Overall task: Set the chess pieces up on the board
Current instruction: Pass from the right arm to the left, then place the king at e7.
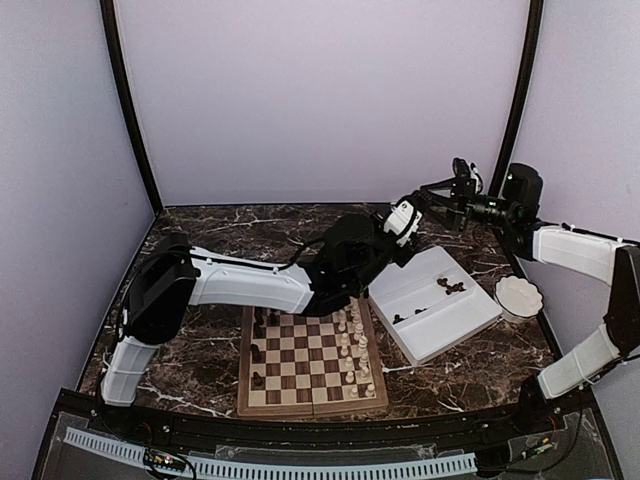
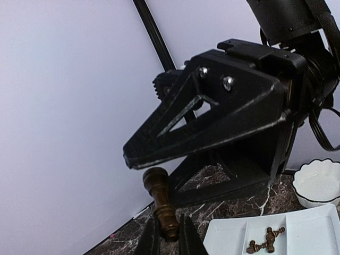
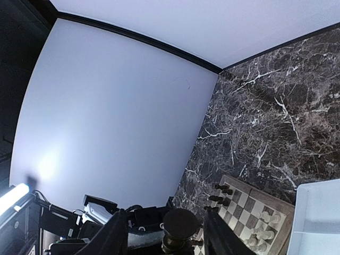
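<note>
A dark brown chess piece (image 2: 162, 201) is held in mid-air above the table's back right, with my left gripper (image 2: 170, 229) shut on its top end. Its round base (image 3: 180, 223) sits between the fingers of my right gripper (image 3: 169, 231), which is open with a gap on each side. From above, both grippers meet near the left gripper (image 1: 410, 208) and the right gripper (image 1: 432, 192). The board (image 1: 310, 395) lies front centre, with dark chess pieces (image 1: 258, 352) along its left side and cream pieces (image 1: 352, 345) on its right. More dark pieces (image 1: 450, 287) lie in the tray.
A white divided tray (image 1: 455, 325) lies right of the board. A small white bowl (image 1: 518, 297) stands further right. My left arm stretches over the board's far edge. The enclosure's walls stand close behind both grippers.
</note>
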Tool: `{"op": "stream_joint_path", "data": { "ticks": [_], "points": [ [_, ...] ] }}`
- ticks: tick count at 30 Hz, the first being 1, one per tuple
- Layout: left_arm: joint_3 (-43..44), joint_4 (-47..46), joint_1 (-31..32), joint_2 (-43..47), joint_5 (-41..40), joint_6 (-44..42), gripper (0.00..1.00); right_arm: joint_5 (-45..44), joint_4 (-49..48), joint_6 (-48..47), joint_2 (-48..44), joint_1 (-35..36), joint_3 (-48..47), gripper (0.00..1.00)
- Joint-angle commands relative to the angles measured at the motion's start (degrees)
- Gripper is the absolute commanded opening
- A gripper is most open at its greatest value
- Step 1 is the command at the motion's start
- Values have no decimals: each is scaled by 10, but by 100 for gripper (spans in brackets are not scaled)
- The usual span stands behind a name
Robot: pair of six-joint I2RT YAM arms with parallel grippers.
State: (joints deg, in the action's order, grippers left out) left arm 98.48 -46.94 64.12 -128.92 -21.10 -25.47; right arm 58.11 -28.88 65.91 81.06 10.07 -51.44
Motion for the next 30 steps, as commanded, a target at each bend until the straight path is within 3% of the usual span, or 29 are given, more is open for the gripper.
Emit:
{"op": "stream_joint_path", "data": {
  "ticks": [1, 4, 6, 9, 13, 16, 22, 30],
  "points": [
    [-20, 75, -8, 94, -19, 14, 0, 31, 70, -130, -20, -39, -47, 56],
    [-46, 187, -27, 173, 2, 58, 0, 49, 96, -193, -27, -83, -53, 60],
    [-46, 308, -49, 222, 43, 140, 0, 52, 149, -272, -34, -106, -61, 61],
    [-37, 515, -85, 277, 109, 213, 0, 12, 353, -518, -40, -124, -98, 62],
    [-28, 724, -133, 352, 180, 291, 0, -61, 470, -740, -52, -124, -91, 63],
    [-4, 895, -173, 381, 229, 338, 0, -118, 459, -779, -60, -128, -42, 63],
    [19, 1109, -233, 422, 304, 390, 0, -136, 442, -823, -64, -132, 4, 63],
    [-69, 1190, -255, 435, 364, 459, 0, -130, 443, -854, -76, -132, 33, 62]
  ]
}}
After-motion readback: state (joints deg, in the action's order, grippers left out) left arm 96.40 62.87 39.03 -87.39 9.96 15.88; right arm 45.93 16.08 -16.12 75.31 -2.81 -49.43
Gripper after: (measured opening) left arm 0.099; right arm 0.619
